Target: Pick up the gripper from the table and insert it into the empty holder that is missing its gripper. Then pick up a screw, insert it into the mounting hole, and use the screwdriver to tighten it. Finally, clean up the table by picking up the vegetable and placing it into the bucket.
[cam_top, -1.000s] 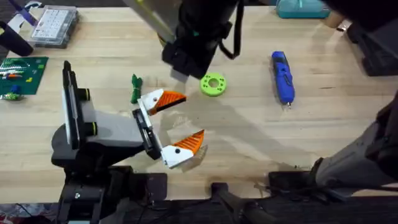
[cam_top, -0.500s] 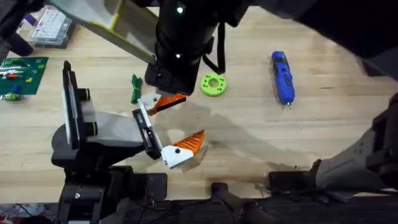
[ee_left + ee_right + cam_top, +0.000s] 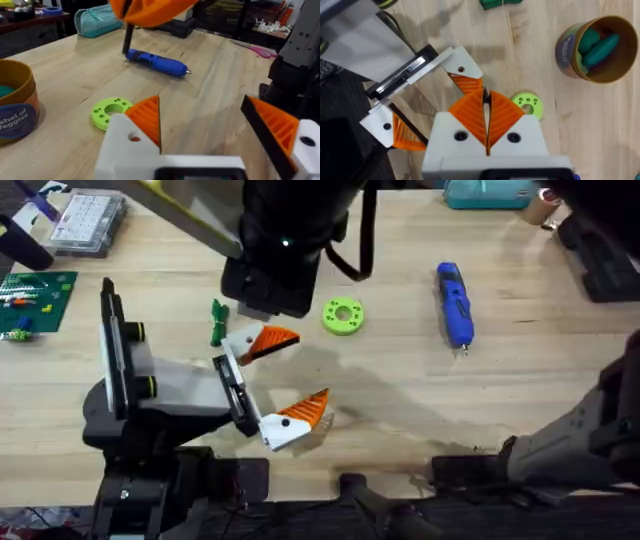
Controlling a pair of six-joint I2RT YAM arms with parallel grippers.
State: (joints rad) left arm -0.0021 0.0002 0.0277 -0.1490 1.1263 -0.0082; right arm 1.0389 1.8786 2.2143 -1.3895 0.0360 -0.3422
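- Clearly the screw step is the one in hand, by my reading: the right gripper (image 3: 485, 107) hangs above the table with a screw near the left gripper, and no loose gripper part or screw can be made out on the wood.
- The right gripper's orange pads (image 3: 470, 111) are pressed together with a thin dark screw between their tips, as its own wrist view shows.
- The left gripper (image 3: 275, 376) is held well above the table, spread wide, one finger nearer the vegetable and the other nearer the table's front edge; nothing is held.
- The vegetable lies flat on the table (image 3: 400, 400), well below the left gripper's far finger and near the green ring (image 3: 343, 316).
- The bucket (image 3: 596, 48) stands upright beyond the ring in the right wrist view, already holding teal and green pieces; in the overhead view the right arm covers that spot.
- The screwdriver (image 3: 453, 303) lies well apart to the right, bit toward the front edge, touched by nothing.
- Next, I judge, the right gripper must bring the screw to the empty hole in the left gripper's finger and insert it.
- The hole leaves little room, so the approach wants care, and the left arm should keep still.
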